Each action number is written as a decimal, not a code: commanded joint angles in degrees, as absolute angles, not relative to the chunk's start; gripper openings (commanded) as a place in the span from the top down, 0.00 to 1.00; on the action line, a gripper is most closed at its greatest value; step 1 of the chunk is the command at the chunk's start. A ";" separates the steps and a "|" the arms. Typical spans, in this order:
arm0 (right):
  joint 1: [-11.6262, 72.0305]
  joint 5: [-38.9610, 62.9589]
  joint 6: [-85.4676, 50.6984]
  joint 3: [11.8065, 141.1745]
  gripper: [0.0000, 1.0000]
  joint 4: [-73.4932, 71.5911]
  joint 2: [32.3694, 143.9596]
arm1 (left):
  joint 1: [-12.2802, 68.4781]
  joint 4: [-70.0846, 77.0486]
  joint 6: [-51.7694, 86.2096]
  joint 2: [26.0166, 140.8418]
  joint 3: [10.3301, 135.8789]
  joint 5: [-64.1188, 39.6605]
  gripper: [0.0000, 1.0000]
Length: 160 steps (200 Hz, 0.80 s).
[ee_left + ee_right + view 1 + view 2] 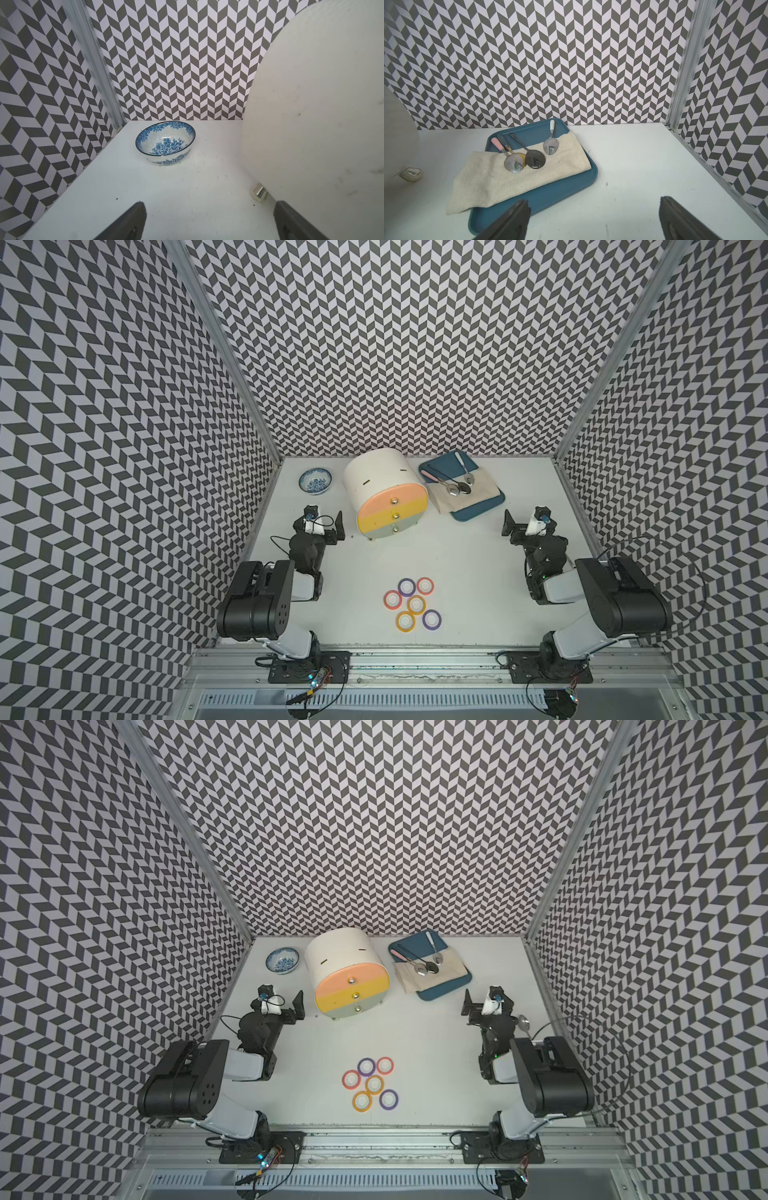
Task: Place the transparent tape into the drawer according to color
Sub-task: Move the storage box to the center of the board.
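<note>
Your arms (257, 605) flank the lower frame, left gripper (209, 206) and right gripper (593, 203) spread empty, since the tape rings (409, 605) at lower centre await shut drawers (392, 514).

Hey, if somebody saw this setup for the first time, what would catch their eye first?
Probably the round-topped white drawer chest at the back, its three fronts pink, yellow and grey. Next, the six tape rings clustered flat near the front edge, purple, pink-red and yellow-orange, and the blue tray of spoons on a cloth beside the chest.
</note>
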<state>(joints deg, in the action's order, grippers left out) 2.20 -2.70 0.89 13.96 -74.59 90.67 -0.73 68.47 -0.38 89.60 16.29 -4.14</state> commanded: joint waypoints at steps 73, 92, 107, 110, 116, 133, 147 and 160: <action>2.50 -2.28 1.14 13.89 0.00 -76.32 89.65 | -0.70 68.73 -0.48 88.72 15.91 -4.31 0.00; 2.50 -2.21 1.14 13.97 0.00 -76.29 89.74 | -0.70 68.49 -0.47 88.59 15.89 -4.25 0.00; 2.46 -2.22 1.11 13.97 0.00 -76.29 89.74 | -0.71 68.56 -0.48 88.64 15.91 -4.29 0.00; 2.47 -2.28 1.14 13.97 0.00 -76.23 89.74 | -0.70 68.55 -0.48 88.70 15.91 -4.26 0.00; 2.55 -2.26 1.07 13.97 0.00 -76.20 89.74 | -0.70 68.58 -0.52 88.68 15.91 -4.30 0.00; 2.54 -2.21 1.10 14.06 0.00 -76.11 89.81 | -0.70 68.58 -0.52 88.70 15.91 -4.31 0.00; 2.51 -2.23 1.06 14.02 0.00 -76.11 89.74 | -0.65 68.64 -0.45 88.60 15.83 -4.27 0.00; 2.53 -2.03 1.26 13.87 0.00 -76.65 89.45 | -0.62 69.04 -0.44 88.44 15.65 -4.21 0.00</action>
